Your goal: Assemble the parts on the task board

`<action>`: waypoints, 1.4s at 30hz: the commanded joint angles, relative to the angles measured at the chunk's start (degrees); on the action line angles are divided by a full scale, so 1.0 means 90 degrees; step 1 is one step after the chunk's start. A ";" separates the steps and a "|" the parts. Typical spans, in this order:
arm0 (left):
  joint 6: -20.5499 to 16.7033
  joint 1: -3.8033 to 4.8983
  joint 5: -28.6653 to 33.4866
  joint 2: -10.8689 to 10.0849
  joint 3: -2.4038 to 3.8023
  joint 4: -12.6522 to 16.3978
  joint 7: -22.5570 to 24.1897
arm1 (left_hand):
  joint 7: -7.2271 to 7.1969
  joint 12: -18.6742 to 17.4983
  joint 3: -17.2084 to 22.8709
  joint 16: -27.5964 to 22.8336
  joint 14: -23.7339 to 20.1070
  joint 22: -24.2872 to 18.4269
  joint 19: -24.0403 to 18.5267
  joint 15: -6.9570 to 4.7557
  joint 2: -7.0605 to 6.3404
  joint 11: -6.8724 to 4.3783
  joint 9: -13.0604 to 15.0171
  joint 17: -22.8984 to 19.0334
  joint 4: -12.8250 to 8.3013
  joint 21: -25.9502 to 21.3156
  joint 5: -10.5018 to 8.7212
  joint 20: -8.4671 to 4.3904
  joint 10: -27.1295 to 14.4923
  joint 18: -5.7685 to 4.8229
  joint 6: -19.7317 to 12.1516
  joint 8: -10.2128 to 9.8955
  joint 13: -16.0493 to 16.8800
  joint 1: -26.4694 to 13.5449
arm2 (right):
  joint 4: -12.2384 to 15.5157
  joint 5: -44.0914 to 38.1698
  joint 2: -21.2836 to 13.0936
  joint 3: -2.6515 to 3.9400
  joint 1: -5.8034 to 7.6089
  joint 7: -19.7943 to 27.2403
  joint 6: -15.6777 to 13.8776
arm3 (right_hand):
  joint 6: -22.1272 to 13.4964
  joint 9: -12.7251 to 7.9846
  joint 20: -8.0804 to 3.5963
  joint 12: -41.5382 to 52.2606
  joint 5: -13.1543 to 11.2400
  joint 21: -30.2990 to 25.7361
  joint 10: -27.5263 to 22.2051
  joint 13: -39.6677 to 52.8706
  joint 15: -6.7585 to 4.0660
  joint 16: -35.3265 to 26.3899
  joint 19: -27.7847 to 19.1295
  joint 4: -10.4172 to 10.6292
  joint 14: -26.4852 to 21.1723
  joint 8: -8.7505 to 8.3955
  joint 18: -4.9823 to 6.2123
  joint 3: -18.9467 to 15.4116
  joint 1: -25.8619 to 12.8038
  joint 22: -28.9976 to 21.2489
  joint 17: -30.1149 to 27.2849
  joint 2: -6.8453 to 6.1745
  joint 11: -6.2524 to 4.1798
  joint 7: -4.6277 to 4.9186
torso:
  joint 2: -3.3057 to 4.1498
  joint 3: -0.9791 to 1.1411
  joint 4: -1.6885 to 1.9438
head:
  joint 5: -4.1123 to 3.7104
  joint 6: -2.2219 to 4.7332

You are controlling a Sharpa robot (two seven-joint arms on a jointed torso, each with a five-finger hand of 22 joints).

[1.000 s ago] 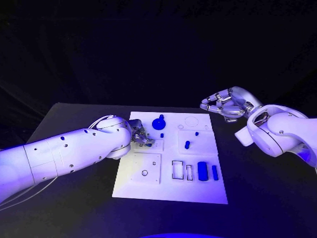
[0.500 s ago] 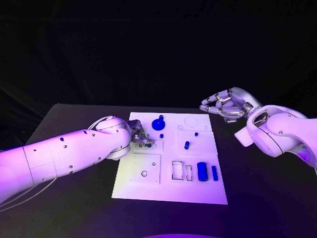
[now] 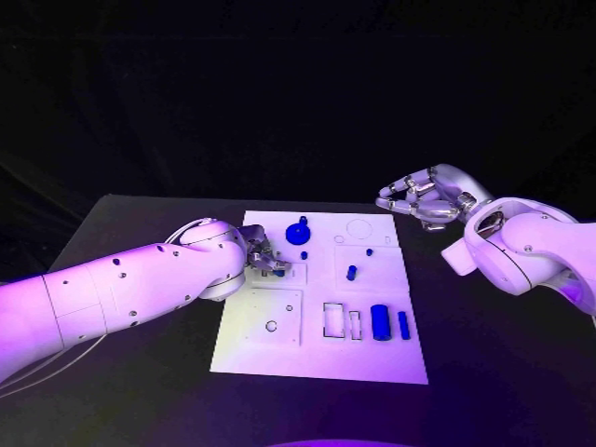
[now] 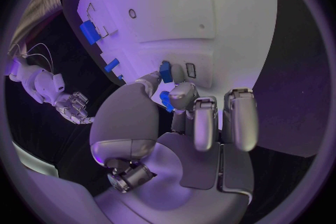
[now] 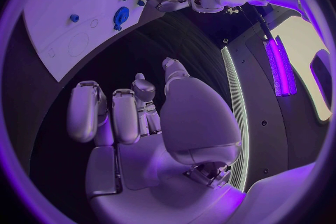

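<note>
The flat white task board (image 3: 274,358) lies mid-table, its near edge holding a stubby blue cylinder (image 3: 380,321) and a slim blue bar (image 3: 404,324) side by side. Farther in, the silver left hand (image 3: 264,260) pinches a small blue part (image 4: 166,71) against the board's left side. Beyond the far right corner, off the board, the right hand (image 3: 425,197) hovers with metal fingers curled in on nothing.

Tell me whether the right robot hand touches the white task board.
Apart. In the right wrist view the right robot hand hangs beside the white task board, dark table between them.
</note>
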 commanded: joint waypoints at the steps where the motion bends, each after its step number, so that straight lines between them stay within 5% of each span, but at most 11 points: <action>1: 0.0020 -0.0030 0.0021 -0.0007 -0.0023 0.0005 -0.0101 | 0.0026 0.0033 -0.0024 0.0033 0.0619 0.0377 0.0046 -0.0051 -0.0013 0.0002 -0.0233 0.1504 -0.0005 0.0007 0.0035 -0.0001 0.0037 -0.0054 0.0024 -0.0010 0.0003 -0.0064 | 0.0000 -0.0042 0.0002 -0.0001 -0.0004 0.0010 0.0103 | 0.0022 -0.0009 -0.0020 0.0032 -0.0029 -0.0033 -0.0016 -0.0005 -0.0047 -0.0020 0.0007 -0.0018 0.0179 0.0027 0.0075 -0.0036 0.0030 0.0516 0.0004 0.0003 -0.0010 0.0029 | -0.0003 0.0004 0.0003 | 0.0012 0.0000; 42: 0.0005 0.0063 0.0021 -0.0057 0.0038 0.0238 -0.0138 | 0.0017 0.0063 -0.0069 0.0036 0.0621 0.0432 0.0078 -0.0055 0.0010 -0.0006 -0.0235 0.1508 -0.0008 0.0032 0.0044 -0.0003 0.0055 -0.0066 0.0042 -0.0002 0.0038 -0.0055 | -0.0034 -0.0114 0.0010 -0.0001 -0.0004 -0.0027 0.0096 | 0.0021 -0.0009 -0.0020 0.0039 -0.0068 -0.0043 -0.0012 -0.0005 -0.0047 -0.0026 0.0006 -0.0034 0.0178 0.0036 0.0076 -0.0076 0.0052 0.0514 0.0002 -0.0016 -0.0011 0.0027 | 0.0001 -0.0002 0.0002 | 0.0044 0.0048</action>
